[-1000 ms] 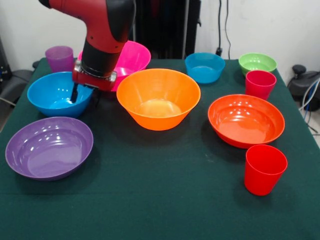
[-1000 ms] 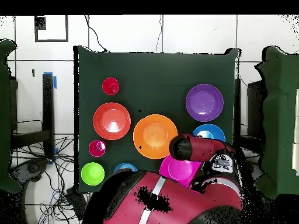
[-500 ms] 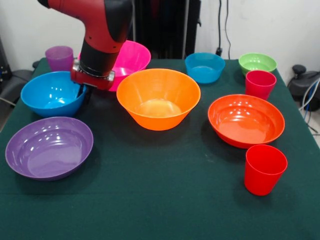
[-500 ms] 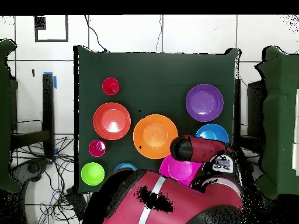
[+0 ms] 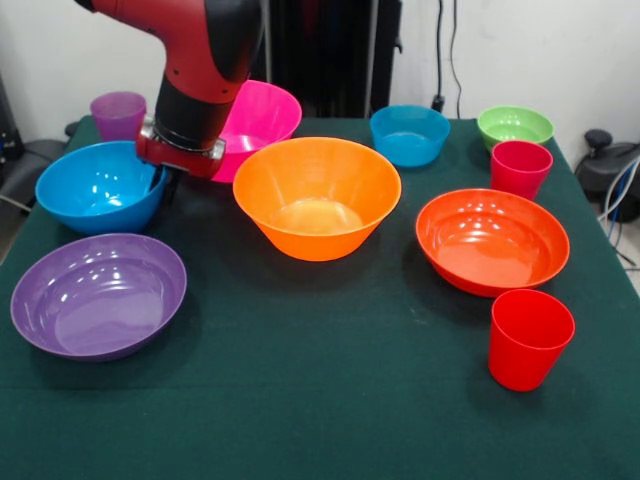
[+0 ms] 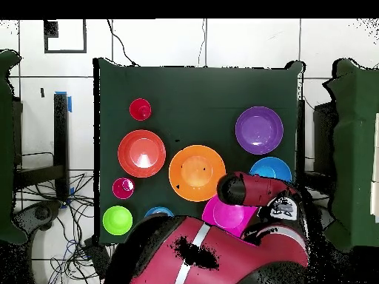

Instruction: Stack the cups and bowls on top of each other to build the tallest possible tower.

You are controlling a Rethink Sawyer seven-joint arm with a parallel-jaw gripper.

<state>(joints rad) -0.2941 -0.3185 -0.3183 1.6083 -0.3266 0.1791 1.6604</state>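
My gripper (image 5: 165, 182) is shut on the right rim of the medium blue bowl (image 5: 95, 187), at the table's left in the front view. The bowl also shows in the overhead view (image 6: 266, 168), where the arm (image 6: 252, 188) hides the gripper. All other pieces stand apart, and nothing is stacked: purple bowl (image 5: 98, 293), orange bowl (image 5: 317, 195), red-orange bowl (image 5: 492, 240), pink bowl (image 5: 265, 112), small blue bowl (image 5: 409, 133), green bowl (image 5: 514, 125), two red cups (image 5: 521, 167) (image 5: 530, 338) and a purple cup (image 5: 118, 114).
The pink bowl stands right behind the arm and the orange bowl is close on its right. The purple bowl lies just in front of the blue one. The table's left edge (image 5: 20, 235) is near the blue bowl. Green cloth (image 5: 300, 400) shows at the front.
The gripper has closed on the blue bowl's rim. It has moved the bowl to the left and slightly up in the front view, away from the orange bowl.
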